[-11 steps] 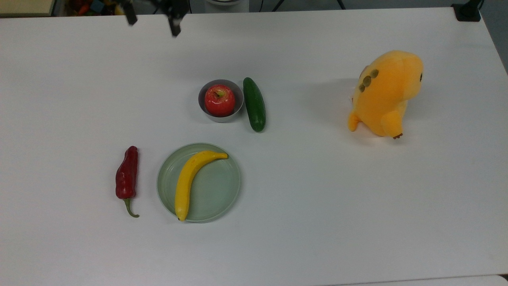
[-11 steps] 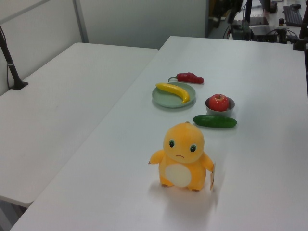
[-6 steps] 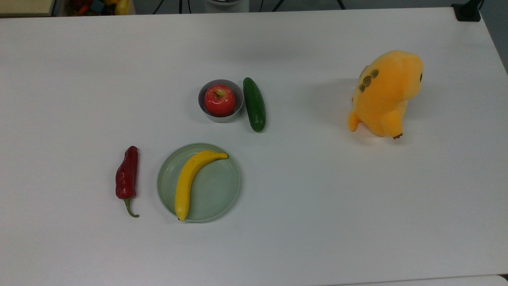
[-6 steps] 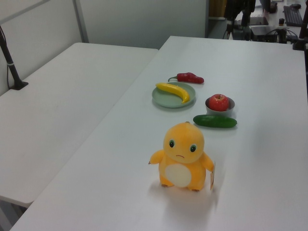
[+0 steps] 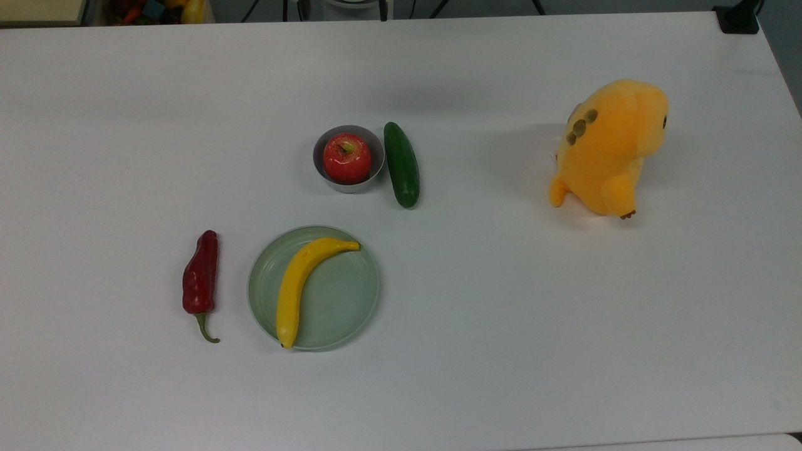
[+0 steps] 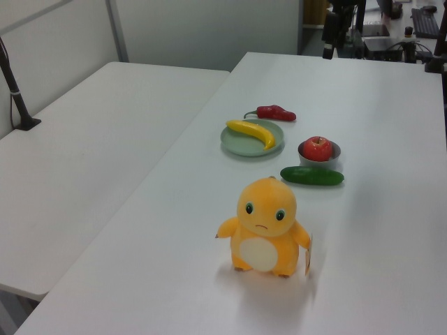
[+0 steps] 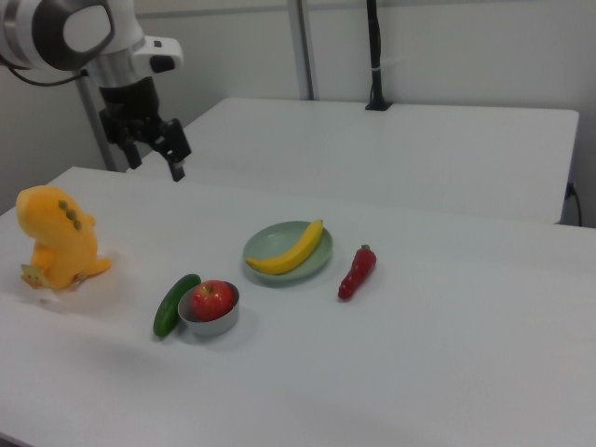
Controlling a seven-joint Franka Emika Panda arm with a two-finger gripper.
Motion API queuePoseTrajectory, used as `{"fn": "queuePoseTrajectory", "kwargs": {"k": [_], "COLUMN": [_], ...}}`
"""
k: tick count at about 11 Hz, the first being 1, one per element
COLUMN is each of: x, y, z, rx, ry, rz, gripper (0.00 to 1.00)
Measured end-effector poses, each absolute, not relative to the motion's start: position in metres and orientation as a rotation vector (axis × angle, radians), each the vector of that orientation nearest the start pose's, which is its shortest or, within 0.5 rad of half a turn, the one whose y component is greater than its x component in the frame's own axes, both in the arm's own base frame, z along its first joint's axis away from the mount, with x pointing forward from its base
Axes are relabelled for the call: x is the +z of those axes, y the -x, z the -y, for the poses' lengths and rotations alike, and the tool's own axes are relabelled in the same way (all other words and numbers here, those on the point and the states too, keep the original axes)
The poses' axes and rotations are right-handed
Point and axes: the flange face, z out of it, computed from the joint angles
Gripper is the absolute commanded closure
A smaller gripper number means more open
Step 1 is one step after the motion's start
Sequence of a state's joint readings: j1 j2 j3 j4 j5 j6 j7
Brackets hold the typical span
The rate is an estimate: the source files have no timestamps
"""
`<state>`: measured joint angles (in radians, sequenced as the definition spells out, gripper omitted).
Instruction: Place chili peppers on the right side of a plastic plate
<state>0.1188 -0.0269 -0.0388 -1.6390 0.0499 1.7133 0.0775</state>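
Observation:
The chili pepper (image 5: pixel 200 275) is dark red with a curled green stem and lies flat on the white table. It sits just off the pale green plastic plate (image 5: pixel 348 300), at the top view's left of it. In the right view the chili pepper (image 7: pixel 357 272) is to the right of the plate (image 7: pixel 307 264). In the left view the chili pepper (image 6: pixel 276 112) lies just beyond the plate (image 6: pixel 241 146). My gripper (image 7: pixel 155 166) hangs open and empty, high over the table's far edge at the right view's left, well away from both.
A yellow banana (image 5: pixel 301 285) lies across the plate. A grey bowl (image 5: pixel 348 185) holds a red apple (image 5: pixel 346 156), and a dark green cucumber (image 5: pixel 401 164) lies beside the bowl. An orange plush toy (image 5: pixel 608 147) stands at the top view's right. A second white table (image 6: pixel 91 139) adjoins.
The gripper has almost left the top view past its upper edge, where it showed one second ago. The chili pepper, plate and other objects have not moved.

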Motion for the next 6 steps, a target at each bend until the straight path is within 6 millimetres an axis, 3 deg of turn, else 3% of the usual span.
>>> {"fn": "queuePoseTrajectory", "kwargs": {"k": [3, 6], "x": [0.617, 0.617], "y": [-0.564, -0.564], "z": [-0.019, -0.017], "rx": [-0.180, -0.181], "ry": [3.101, 3.102], "rz": [0.125, 0.126], "gripper": [0.00, 0.00]}}
